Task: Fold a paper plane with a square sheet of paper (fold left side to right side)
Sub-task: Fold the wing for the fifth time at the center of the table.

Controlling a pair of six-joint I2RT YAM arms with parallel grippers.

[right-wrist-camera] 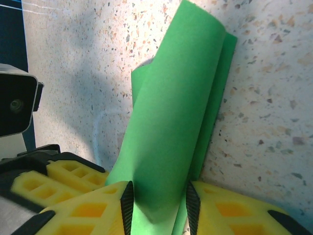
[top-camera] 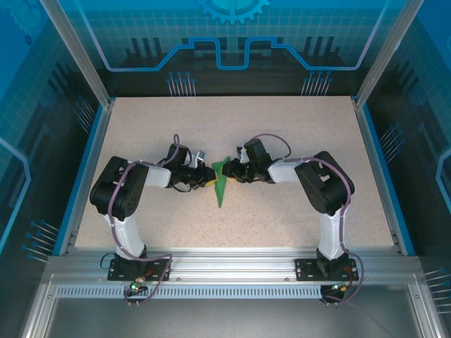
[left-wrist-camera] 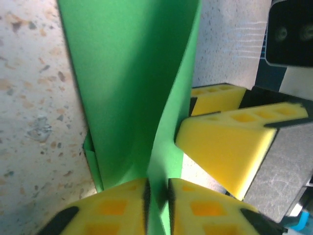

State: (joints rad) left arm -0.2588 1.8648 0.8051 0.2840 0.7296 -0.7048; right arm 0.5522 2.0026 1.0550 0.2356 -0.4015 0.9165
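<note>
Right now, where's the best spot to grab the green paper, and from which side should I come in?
Probably the narrow free end of the green paper, approached from the near edge of the table: the left gripper and right gripper pinch its far part from either side, leaving only that tip clear.

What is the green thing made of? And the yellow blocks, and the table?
Green sheet: looks like thin matte paper; it curls softly and keeps sharp creases.
Yellow blocks: probably soft foam or rubber, dull, with square hollows moulded in; hard to be sure.
Table: a hard pale top with brown and grey flecks, like stone or speckled laminate.
</note>
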